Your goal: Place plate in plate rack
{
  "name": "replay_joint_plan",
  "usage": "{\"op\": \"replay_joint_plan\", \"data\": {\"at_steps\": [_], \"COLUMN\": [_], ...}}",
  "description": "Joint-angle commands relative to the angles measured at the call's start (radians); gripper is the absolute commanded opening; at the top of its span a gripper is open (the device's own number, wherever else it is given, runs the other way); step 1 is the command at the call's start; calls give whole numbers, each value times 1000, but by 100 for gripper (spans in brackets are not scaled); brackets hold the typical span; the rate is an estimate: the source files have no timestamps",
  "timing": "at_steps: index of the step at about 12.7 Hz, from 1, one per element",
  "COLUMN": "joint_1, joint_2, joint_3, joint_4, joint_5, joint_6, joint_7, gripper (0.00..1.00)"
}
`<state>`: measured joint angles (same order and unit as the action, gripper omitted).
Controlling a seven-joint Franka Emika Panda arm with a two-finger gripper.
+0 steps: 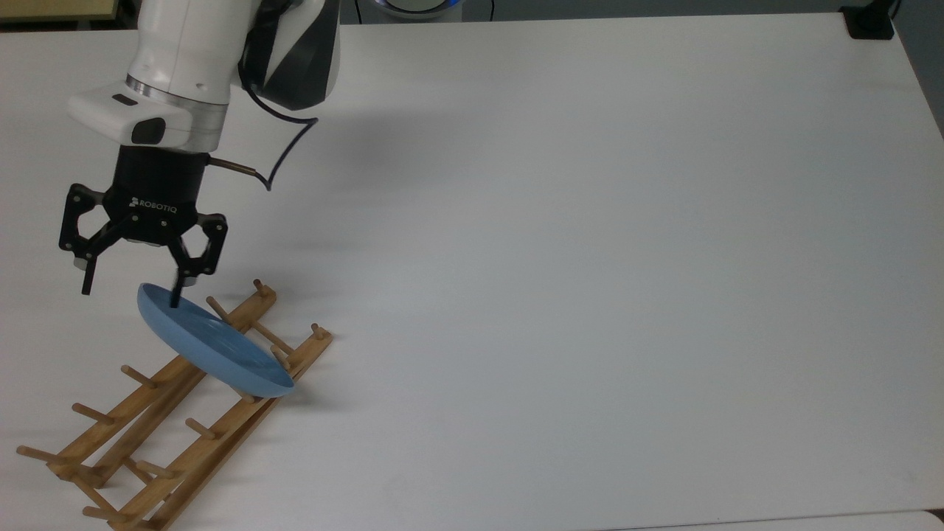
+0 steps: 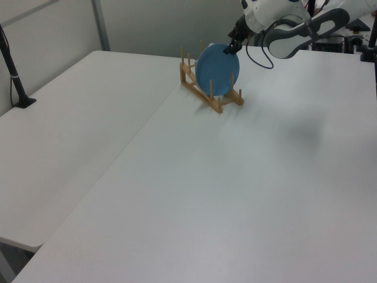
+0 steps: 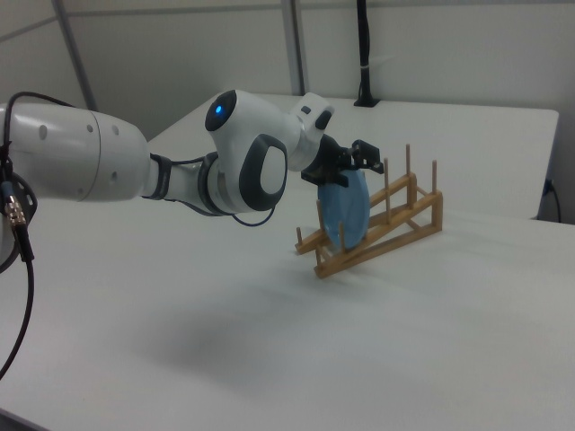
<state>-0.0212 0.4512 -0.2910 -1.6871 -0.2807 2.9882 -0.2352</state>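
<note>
From where I stood, the plate rack (image 1: 177, 402) lay nearest, a light-brown wooden frame of two long rails with upright pegs and thin crossbars, resting on the white table (image 1: 590, 258) toward the top view's lower left. The plate (image 1: 214, 350) stood on edge in a slot near the rack's near end, leaning between the pegs, its lower rim down among the rails. It was round, shallow and light blue, plain and matte with a raised rim, and clearly wider than the rack.

Just above its upper rim hung the gripper (image 1: 131, 287), its jaws spread wide and holding nothing; one fingertip sat right at the plate's top edge in the top view, and I could not tell whether it touched.

To my mind the placing was all but done, and the step in hand was the retreat. Doing that well would mean lifting straight up and away from the rim, keeping the spread fingers clear of the pegs, so the leaning plate was not nudged out of its slot
</note>
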Motion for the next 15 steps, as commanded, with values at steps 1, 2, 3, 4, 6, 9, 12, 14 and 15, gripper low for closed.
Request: {"op": "replay_joint_plan", "data": {"at_steps": [1,2,3,4,6,9,12,14,15], "joint_1": [50,70,73,73,73,73,72,70,67], "joint_2": [-46,-66,-97,-121,-187,-232,-252,-290,-316], "joint_3": [7,28,71,105,185,266,302,331,331], "joint_4": [-42,-42,-37,-33,-29,-28,-29,-34,-36], "joint_5": [-5,-5,-2,8,69,144,147,175,207], "joint_6": [-58,-175,-324,-445,-738,-972,-1076,-1176,-1212], "joint_7": [188,264,324,359,387,389,389,389,373], "gripper": [100,100,100,100,100,100,100,100,100]}}
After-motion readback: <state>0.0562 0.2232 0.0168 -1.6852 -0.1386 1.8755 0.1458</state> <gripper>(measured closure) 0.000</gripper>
